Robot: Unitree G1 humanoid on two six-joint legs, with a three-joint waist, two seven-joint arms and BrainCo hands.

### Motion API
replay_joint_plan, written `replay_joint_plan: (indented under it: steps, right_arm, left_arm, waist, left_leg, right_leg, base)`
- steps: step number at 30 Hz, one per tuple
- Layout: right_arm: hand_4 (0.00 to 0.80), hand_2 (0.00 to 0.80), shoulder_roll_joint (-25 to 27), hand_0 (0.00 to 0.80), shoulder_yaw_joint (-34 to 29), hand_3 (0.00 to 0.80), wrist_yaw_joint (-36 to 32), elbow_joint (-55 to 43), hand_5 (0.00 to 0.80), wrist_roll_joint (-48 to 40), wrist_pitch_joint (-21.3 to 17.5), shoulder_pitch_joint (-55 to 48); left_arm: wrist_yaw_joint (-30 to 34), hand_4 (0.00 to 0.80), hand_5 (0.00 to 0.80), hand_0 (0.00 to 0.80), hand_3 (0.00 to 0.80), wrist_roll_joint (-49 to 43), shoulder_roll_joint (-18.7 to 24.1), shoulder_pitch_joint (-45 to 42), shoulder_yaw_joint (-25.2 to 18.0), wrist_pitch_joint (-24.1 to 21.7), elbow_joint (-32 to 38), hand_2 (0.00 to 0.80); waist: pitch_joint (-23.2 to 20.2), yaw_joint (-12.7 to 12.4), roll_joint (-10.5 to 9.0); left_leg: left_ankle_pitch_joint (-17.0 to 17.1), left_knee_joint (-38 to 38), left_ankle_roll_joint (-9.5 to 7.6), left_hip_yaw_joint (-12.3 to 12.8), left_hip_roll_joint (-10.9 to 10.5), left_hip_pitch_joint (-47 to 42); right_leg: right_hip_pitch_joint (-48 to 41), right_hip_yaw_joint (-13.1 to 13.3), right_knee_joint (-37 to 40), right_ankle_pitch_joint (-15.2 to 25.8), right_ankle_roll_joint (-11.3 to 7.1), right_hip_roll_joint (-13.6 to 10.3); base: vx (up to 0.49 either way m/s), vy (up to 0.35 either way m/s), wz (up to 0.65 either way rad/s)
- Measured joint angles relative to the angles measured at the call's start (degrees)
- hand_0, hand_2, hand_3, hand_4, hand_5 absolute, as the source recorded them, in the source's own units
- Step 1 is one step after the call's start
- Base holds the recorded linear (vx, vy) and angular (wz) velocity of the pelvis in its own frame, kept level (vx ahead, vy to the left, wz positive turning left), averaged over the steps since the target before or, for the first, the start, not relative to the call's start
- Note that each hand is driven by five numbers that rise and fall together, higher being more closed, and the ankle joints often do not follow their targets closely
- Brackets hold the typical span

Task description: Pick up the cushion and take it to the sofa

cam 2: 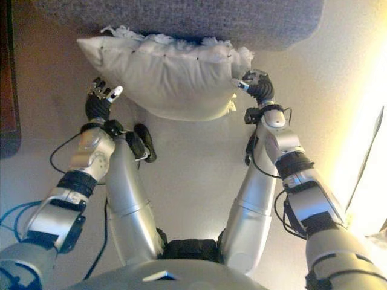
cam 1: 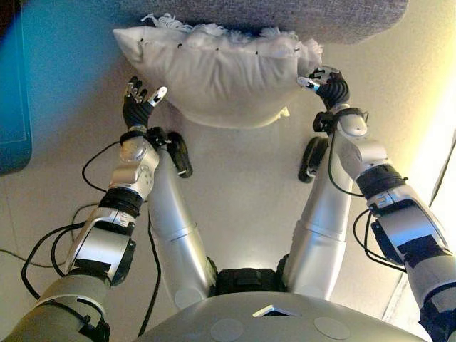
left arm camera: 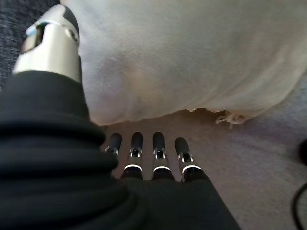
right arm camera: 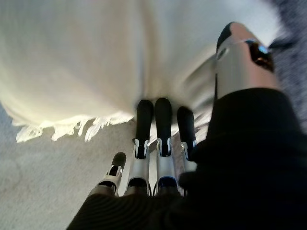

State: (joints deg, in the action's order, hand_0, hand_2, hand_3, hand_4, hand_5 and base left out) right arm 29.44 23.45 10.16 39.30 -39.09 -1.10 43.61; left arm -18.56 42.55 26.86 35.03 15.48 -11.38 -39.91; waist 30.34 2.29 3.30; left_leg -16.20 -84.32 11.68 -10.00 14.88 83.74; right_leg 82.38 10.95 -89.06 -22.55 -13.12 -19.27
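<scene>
— Where's the cushion (cam 1: 214, 78)?
— Against the grey sofa (cam 1: 299, 18), long axis crosswise between both hands.
— Hands?
— Left hand (cam 1: 139, 103) open, just clear; right hand (cam 1: 324, 85) nearer, fingers straight, seemingly touching its end.

No readable text, labels, numbers or signs anywhere.
</scene>
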Motion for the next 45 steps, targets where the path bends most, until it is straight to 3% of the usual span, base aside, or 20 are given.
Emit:
replay_joint_plan:
  steps: [10, 18, 23, 29, 45]
  right_arm:
    - [0.0, 0.0, 1.1, 0.0, 0.5, 0.0, -0.8, 1.8, 0.0, -1.3, 3.9, 0.5]
    - [0.0, 0.0, 3.1, 0.0, -0.2, 0.0, -1.8, -2.1, 0.0, -2.0, 5.4, -3.0]
    - [0.0, 0.0, 6.4, 0.0, -0.2, 0.0, -7.6, -1.7, 0.0, -2.1, 6.2, -3.2]
    - [0.0, 0.0, 6.6, 0.0, 1.1, 0.0, -13.8, -1.7, 0.0, -2.1, 6.1, -2.6]
    - [0.0, 0.0, 5.1, 0.0, 6.9, 0.0, -15.4, -1.4, 0.0, -2.9, 9.9, 5.2]
  left_arm:
    - [0.7, 0.0, 0.0, 0.0, 0.0, 2.1, 2.9, 2.5, -0.9, 7.2, -4.8, 0.0]
    - [1.1, 0.0, 0.0, 0.0, 0.0, 2.3, 5.8, 3.6, -1.0, 8.4, -5.0, 0.0]
    - [4.1, 0.0, 0.0, 0.0, 0.0, 6.6, 6.3, 5.3, -0.9, 9.5, -5.4, 0.0]
    - [7.4, 0.0, 0.0, 0.0, 0.0, 8.3, 8.0, 7.1, -0.7, 9.8, -6.5, 0.0]
    - [5.6, 0.0, 0.0, 0.0, 0.0, 7.7, 9.3, 16.0, 3.7, 14.8, -16.1, 0.0]
  waist:
    - [0.0, 0.3, -0.04]
    - [0.0, 1.7, -0.34]
    - [0.1, 2.2, -0.5]
    - [0.1, 3.2, -0.54]
    - [0.1, 3.4, -0.53]
  left_leg:
    - [-0.8, -4.9, 0.18, -1.2, 0.3, 2.0]
    - [-3.4, -8.9, -0.37, -1.1, 1.4, 2.0]
    - [-3.9, -9.9, -0.49, -1.2, 1.8, 2.1]
    - [-4.1, -10.8, -0.41, -1.3, 1.9, 2.0]
    - [-4.5, -12.5, -0.44, -1.1, 1.8, 2.0]
  right_leg:
    - [1.9, 1.7, -4.3, -0.5, -0.11, 0.1]
    - [1.9, 2.8, -5.8, -0.6, -0.27, 0.1]
    - [2.2, 3.2, -6.5, -0.6, -0.3, 0.0]
    - [2.4, 3.6, -7.3, -0.6, -0.3, 0.0]
    - [3.0, 5.1, -8.9, -0.6, -0.28, 0.0]
  base:
    - [0.055, 0.051, -0.01]
    - [0.055, 0.06, -0.09]
    - [0.039, 0.031, -0.04]
    - [0.031, 0.032, -0.02]
    - [0.006, 0.07, 0.0]
